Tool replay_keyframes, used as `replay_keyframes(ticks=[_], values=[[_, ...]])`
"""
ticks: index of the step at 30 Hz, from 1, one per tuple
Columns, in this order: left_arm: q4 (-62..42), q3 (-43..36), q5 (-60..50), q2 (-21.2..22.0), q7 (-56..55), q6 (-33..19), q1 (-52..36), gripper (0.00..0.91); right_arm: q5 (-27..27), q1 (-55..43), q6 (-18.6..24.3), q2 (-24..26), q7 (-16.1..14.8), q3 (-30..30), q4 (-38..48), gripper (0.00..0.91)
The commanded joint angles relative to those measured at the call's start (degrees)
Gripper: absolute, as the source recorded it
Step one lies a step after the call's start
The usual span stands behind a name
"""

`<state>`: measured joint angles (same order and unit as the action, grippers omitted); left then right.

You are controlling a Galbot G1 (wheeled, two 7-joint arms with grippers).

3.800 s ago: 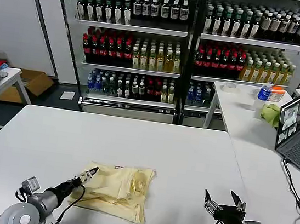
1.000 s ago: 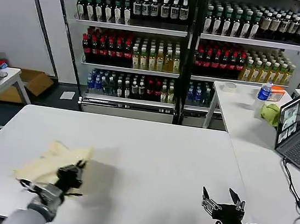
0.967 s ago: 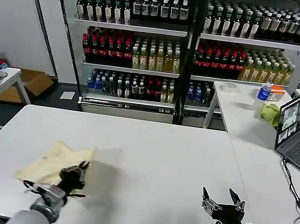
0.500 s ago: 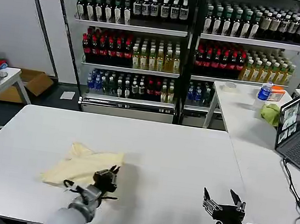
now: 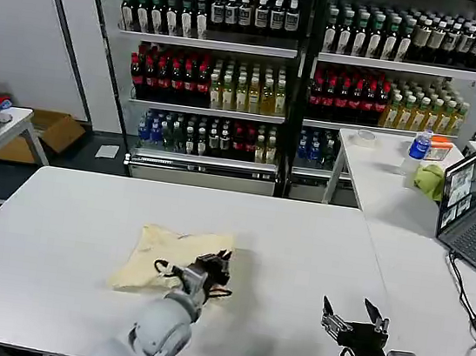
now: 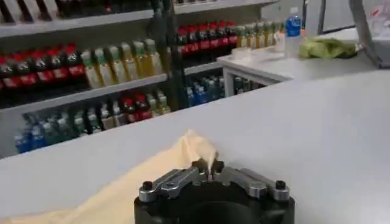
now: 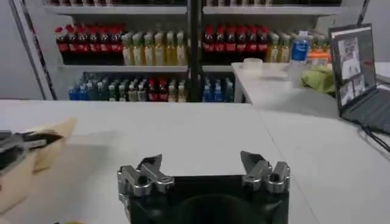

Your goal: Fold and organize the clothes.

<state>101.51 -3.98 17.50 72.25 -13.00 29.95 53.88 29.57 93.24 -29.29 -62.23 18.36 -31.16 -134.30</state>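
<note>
I see my left end effector (image 5: 220, 262) out over the middle of the white desk (image 5: 316, 250), its fingers pinched together on the right edge of the T-shirt (image 5: 166, 256). From the left wrist camera the fingertips (image 6: 209, 167) meet with a fold of cream fabric between them. The T-shirt lies mostly flat on the desk, trailing away toward my left from the grip. My right end effector (image 5: 354, 320) sits low at the near right edge of the desk, its fingers spread wide apart and holding nothing, well apart from the T-shirt.
</note>
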Motion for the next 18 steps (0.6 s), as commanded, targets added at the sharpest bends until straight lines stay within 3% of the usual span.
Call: replay_keyframes(ticks=[1,5,10,14,18], values=[[-4.2,-2.7,9.8,4.0,1.5,-4.9,-5.9,0.907,-0.6,-1.5,1.0,0.4,-0.8,-0.1,0.9,0.907],[4.3,0.3,23.2,2.0,0.4,-6.2,-1.7,0.907,-1.2,-2.6,1.4,0.7,-1.5,0.2,1.3,0.907],[14.8,10.1,32.0,-2.1,-0.2,-7.8,6.1,0.907,1.1,-6.0,1.4,0.1,-2.2,2.3,1.8,0.907],[20.5,21.5,26.1,-8.1,0.0,-9.9,14.8,0.907,4.5,-11.6,1.2,-0.9,-0.8,5.8,3.7,0.907],[23.8,33.5,21.7,-10.6,0.1,-11.4,25.2,0.907,7.2,-19.0,0.2,-2.3,1.1,11.0,7.0,0.907]])
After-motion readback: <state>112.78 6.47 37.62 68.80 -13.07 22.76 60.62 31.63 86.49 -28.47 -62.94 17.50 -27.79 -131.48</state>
